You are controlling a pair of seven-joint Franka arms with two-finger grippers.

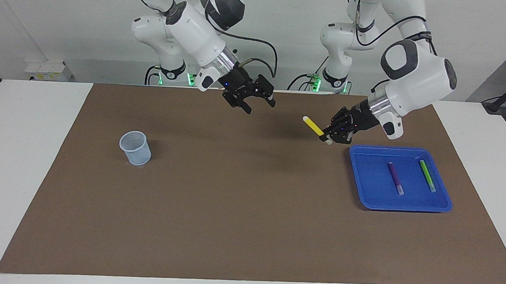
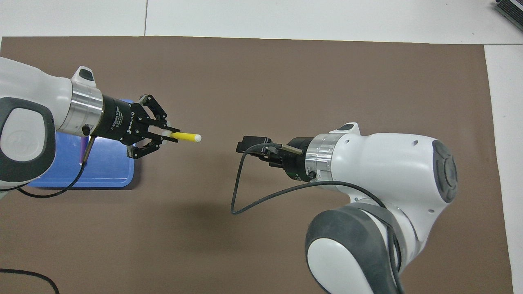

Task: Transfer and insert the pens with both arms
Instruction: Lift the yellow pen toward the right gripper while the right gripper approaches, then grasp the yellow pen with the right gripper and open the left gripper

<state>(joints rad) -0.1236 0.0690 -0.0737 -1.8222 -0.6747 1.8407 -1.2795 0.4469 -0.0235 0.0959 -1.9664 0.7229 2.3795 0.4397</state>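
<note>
My left gripper point(image 1: 326, 138) point(image 2: 168, 136) is shut on one end of the yellow pen point(image 1: 313, 126) point(image 2: 186, 136), up over the brown mat beside the blue tray point(image 1: 371, 196) point(image 2: 110, 175). The pen's free tip points toward my right gripper point(image 1: 260, 106) point(image 2: 244, 146), which hangs open and holds nothing over the middle of the mat, a short gap from that tip. The purple pen point(image 1: 395, 177) point(image 2: 83, 143) and the green pen point(image 1: 427, 175) lie side by side in the tray. In the overhead view my left arm hides most of the tray and the green pen.
A pale blue mesh cup point(image 1: 135, 148) stands upright on the mat toward the right arm's end of the table. A black cable point(image 2: 241, 192) loops down from my right wrist. White tabletop borders the brown mat point(image 1: 232, 210).
</note>
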